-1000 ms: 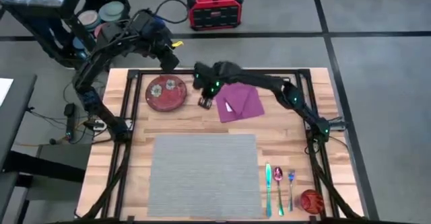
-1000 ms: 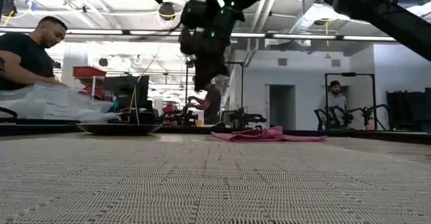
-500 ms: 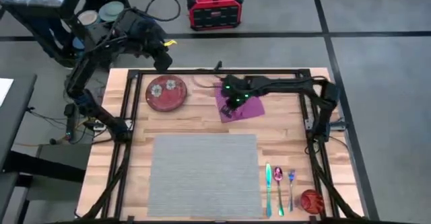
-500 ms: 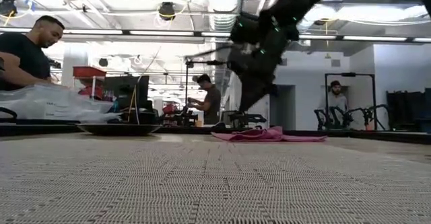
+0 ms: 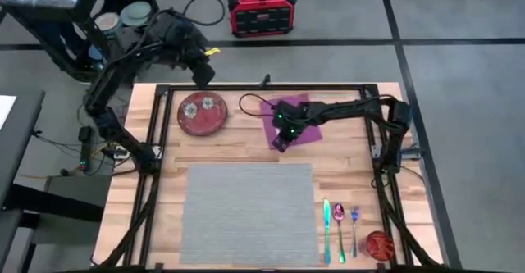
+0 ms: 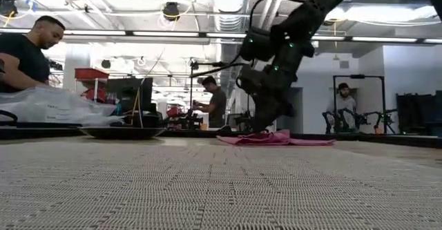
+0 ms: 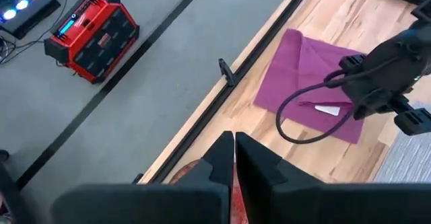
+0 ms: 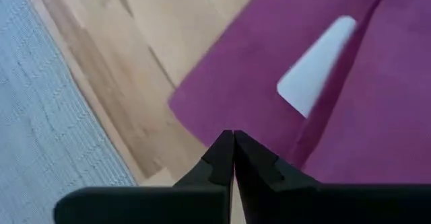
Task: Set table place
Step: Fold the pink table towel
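1. Wooden table (image 5: 344, 162), seen from above, with the grey placemat (image 5: 248, 214) bare at its near middle; people work in the room behind (low view).
2. Relative to the placemat: red plate (image 5: 203, 113) beyond its far left corner, purple napkin (image 5: 297, 121) beyond its far right corner, cutlery (image 5: 340, 230) and a small red cup (image 5: 379, 244) just off its right edge.
3. Right gripper (image 5: 280, 144): a few seconds ago it hung above the bare wood between plate and napkin; it has since swung over and dropped to the napkin's near corner. Its fingers are pressed together, with no cloth visibly between them (wrist view shows the tips just off the cloth edge).
4. Left gripper (image 7: 234, 158): raised past the table's far left edge, beyond the plate, fingers clenched on nothing.
5. Reading: the shift suggests the napkin is the next item, but nothing has yet reached the placemat, so the setting is at its start.
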Tool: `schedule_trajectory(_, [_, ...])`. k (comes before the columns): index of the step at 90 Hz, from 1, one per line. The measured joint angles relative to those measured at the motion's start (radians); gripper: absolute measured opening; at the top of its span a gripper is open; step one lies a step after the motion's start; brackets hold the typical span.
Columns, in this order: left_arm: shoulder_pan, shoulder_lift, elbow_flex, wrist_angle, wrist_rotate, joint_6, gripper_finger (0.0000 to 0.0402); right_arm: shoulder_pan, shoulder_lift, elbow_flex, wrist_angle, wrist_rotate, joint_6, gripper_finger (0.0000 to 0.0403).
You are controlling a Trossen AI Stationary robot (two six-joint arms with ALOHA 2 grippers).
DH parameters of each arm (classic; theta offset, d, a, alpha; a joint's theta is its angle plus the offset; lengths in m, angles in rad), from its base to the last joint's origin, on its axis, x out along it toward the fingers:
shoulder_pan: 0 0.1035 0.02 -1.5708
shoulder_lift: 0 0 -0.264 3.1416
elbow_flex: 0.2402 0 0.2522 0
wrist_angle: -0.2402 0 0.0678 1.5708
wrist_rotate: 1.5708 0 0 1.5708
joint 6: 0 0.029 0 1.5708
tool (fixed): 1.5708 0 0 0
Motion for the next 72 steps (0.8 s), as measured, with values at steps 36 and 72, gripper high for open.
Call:
schedule_trajectory(36, [0.000,0.006,0.000,0.016,0.000,0.015,0.0000,0.007,0.001,0.040,-0.057,0.117,-0.153,0.0000])
schedule_trajectory(72, [0.000,0.006,0.000,0.015,0.001,0.015,0.0000,0.023,0.128,0.179,-0.200,0.152,-0.295,0.0000])
